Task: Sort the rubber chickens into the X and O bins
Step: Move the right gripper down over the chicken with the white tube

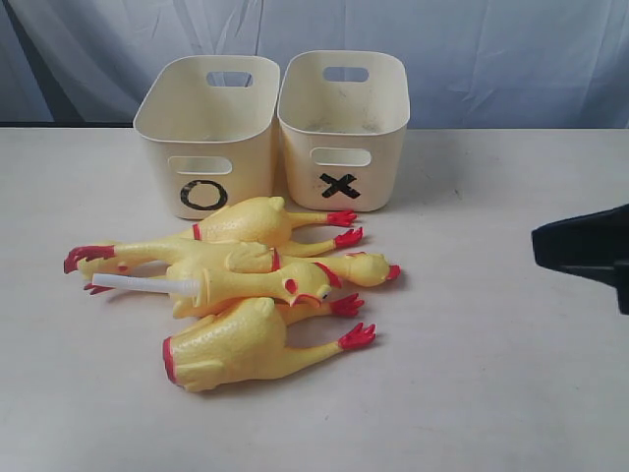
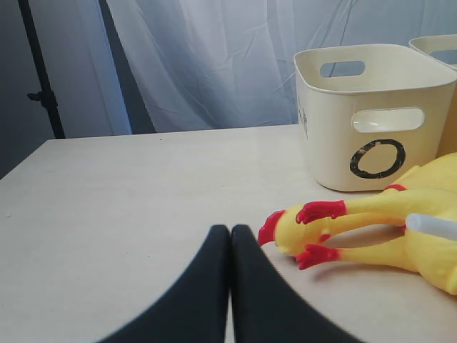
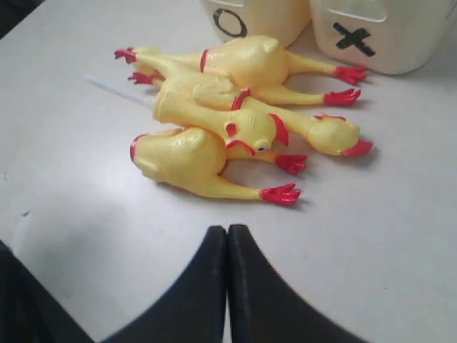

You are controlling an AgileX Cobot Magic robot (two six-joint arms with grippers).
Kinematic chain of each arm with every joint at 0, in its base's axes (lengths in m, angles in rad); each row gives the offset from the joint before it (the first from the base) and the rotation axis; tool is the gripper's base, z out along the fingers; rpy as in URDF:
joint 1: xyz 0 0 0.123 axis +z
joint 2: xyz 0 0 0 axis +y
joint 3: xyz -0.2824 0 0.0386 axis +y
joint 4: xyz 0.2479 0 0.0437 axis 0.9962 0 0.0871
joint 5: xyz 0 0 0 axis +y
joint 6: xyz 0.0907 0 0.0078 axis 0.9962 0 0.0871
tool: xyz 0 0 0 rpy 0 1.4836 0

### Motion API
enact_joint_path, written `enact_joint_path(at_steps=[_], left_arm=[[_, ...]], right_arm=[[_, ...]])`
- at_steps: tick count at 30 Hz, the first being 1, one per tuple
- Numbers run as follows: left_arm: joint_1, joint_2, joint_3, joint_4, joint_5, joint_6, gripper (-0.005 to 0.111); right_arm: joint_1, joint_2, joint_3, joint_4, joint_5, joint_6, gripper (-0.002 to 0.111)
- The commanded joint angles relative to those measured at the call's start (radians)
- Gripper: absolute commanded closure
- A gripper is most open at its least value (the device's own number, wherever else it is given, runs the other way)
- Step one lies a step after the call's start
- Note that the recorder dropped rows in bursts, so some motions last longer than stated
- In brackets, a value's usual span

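Note:
Several yellow rubber chickens [image 1: 241, 285] lie heaped on the table in front of the bins, red feet mostly pointing right. One chicken carries a white tube [image 1: 138, 284] sticking out to the left. The O bin [image 1: 206, 133] stands behind them on the left, the X bin [image 1: 342, 123] beside it on the right; neither shows any chicken inside. My right gripper [image 3: 228, 230] is shut and holds nothing, off to the right of the pile, seen as a black shape [image 1: 585, 246]. My left gripper [image 2: 230, 229] is shut and bare, up in the air well short of the chickens.
The pale table [image 1: 491, 374] runs to a white curtain backdrop [image 1: 472, 49]. A dark stand pole [image 2: 39, 68] rises beyond the table's far edge in the left wrist view. The O bin [image 2: 371, 114] fills that view's upper right.

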Motion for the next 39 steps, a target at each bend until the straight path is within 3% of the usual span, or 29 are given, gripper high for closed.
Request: enact_joint_path(at_steps=[1,8,18,25,33,39], left_arm=[[0.007,-0.003,0.004,0.0,0.001,-0.005,0.107],[0.007,-0.003,0.004,0.0,0.001,-0.005,0.107],[0.007,-0.003,0.004,0.0,0.001,-0.005,0.107],[0.007,-0.003,0.004,0.0,0.001,-0.005,0.107],[0.007,-0.003,0.004,0.0,0.001,-0.005,0.107],[0.007,-0.003,0.004,0.0,0.001,-0.005,0.107]], right_arm=[[0.04,0.1,-0.03,-0.02,-0.002,-0.042,0.109],[0.143,0.24,-0.047,-0.018,-0.079,-0.214,0.109],[0.362,0.449,-0.047,-0.018,-0.362,-0.439,0.109],[0.495,0.553,-0.063,-0.018,-0.547,-0.513,0.109],[0.626,0.701,-0.194,-0.022,-0.614,-0.533,0.109],[0.672,0.826,-0.273,-0.16,-0.65,-0.545,0.109]])
